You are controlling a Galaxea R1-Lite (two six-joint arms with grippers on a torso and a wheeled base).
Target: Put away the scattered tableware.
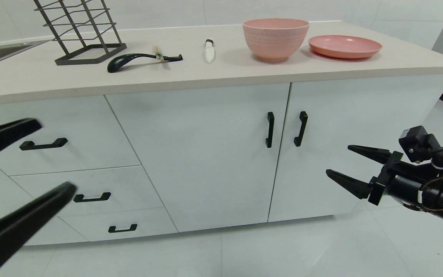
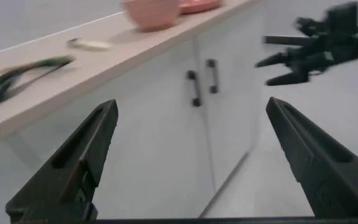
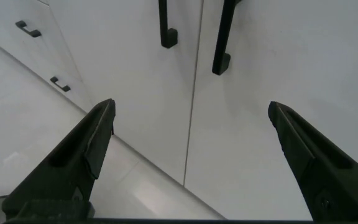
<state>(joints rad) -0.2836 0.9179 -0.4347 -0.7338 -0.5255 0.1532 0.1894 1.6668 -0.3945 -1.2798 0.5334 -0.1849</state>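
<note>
As the left gripper (image 1: 56,155) and right gripper (image 1: 337,159) face the cabinet (image 1: 206,154), both gape wide.

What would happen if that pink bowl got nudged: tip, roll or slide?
The pink bowl stands upright on a small foot on the counter, so a low nudge would probably slide it, not tip it. Its matte finish hints at light plastic, unconfirmed. The curved wall looks slippery to pinch.

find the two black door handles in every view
head view: handles on the cabinet, below the pink bowl
left wrist view: handles under the counter edge
right wrist view: handles close up, beyond the right tool
shared landmark: the door seam runs between them
</note>
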